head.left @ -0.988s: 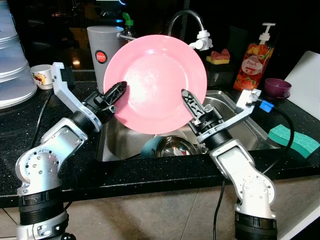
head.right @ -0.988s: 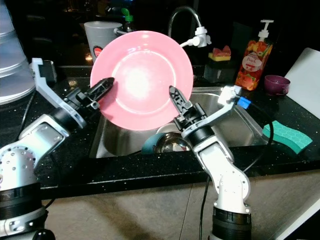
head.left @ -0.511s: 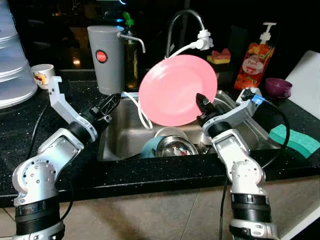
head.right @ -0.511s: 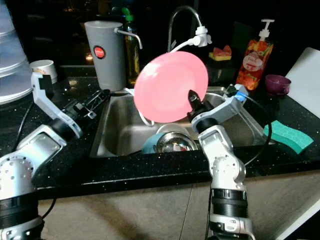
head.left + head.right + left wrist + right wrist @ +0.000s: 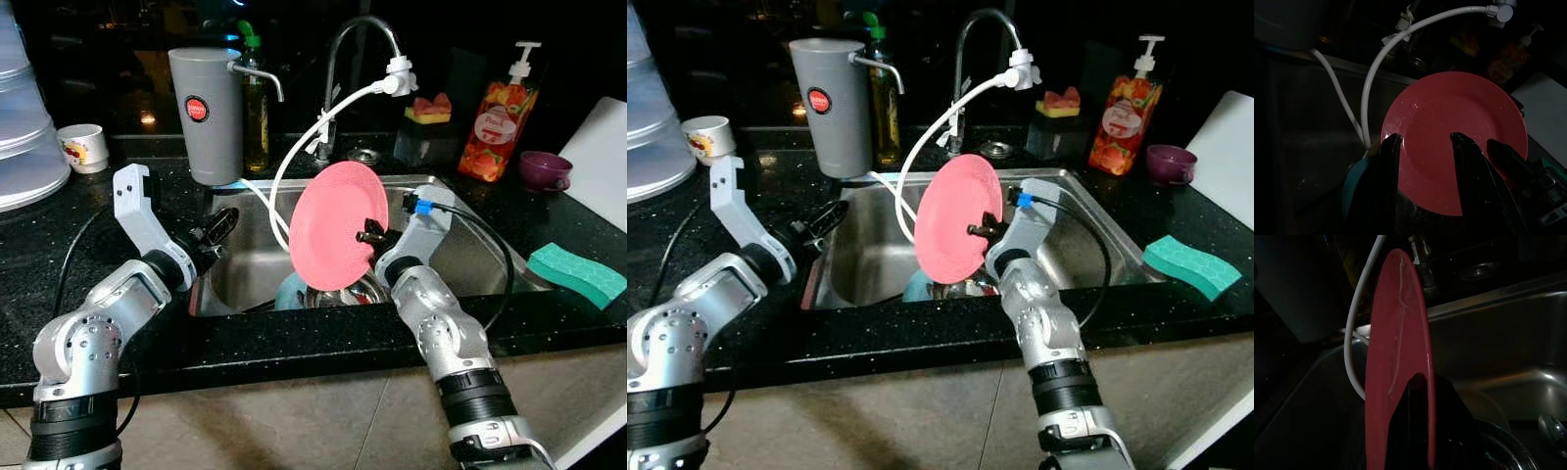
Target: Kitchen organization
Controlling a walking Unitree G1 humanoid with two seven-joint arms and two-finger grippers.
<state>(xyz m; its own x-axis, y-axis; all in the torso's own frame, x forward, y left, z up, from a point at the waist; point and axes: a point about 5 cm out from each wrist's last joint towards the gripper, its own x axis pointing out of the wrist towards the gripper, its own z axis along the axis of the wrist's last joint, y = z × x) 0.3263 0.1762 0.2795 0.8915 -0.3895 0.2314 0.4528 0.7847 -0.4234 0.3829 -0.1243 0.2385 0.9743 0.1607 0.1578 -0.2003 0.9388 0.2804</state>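
Observation:
A pink plate (image 5: 331, 227) stands nearly on edge over the steel sink (image 5: 460, 257), just above a steel bowl (image 5: 343, 293) and a teal dish (image 5: 288, 291). My right gripper (image 5: 370, 235) is shut on the plate's right rim; the right wrist view shows the plate (image 5: 1400, 357) edge-on, clamped between the fingers (image 5: 1422, 431). At the sink's left rim my left gripper (image 5: 221, 222) is open and holds nothing. Its fingers (image 5: 1388, 161) point towards the plate (image 5: 1459, 132) from a distance.
A faucet (image 5: 358, 39) with a white hose (image 5: 294, 157) arches over the sink. Behind stand a grey canister (image 5: 204, 113), a soap bottle (image 5: 497, 117) and a purple cup (image 5: 544, 168). A green sponge (image 5: 576, 274) lies on the right counter, a white cup (image 5: 78, 147) on the left.
The left gripper let go of the plate and drew back to the sink's left rim. The right gripper alone lowered the plate into the sink and turned it on edge.

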